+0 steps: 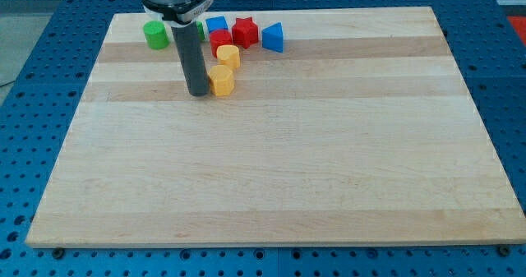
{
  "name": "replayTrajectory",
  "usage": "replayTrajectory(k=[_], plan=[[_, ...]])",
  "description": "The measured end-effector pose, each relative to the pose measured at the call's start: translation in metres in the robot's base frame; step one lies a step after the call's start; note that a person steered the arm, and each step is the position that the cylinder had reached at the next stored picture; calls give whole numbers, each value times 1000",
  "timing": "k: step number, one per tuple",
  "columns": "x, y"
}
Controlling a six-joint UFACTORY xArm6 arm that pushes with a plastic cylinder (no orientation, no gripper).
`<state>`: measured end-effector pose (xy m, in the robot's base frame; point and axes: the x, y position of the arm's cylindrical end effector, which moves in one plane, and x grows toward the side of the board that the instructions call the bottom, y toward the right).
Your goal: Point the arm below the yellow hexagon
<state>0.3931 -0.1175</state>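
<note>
A yellow hexagon (pixel 222 80) lies on the wooden board (pixel 271 145) near the view's top left. My tip (pixel 198 92) rests on the board just left of the hexagon, very close to it or touching. A second yellow block (pixel 228 57) sits just above the hexagon. A red block (pixel 219 40) is above that, with a red star (pixel 244 32) to its right.
A green cylinder (pixel 155 34) stands at the top left. A blue block (pixel 216 25) and a blue triangular block (pixel 273 37) sit along the top. Another green block is mostly hidden behind the rod. Blue pegboard surrounds the board.
</note>
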Motion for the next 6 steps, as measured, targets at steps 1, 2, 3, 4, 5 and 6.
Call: replayTrajectory(k=[1,2,3,4,5,6], plan=[[12,7],[0,15],[-8,15],[3,15],[34,18],[41,18]])
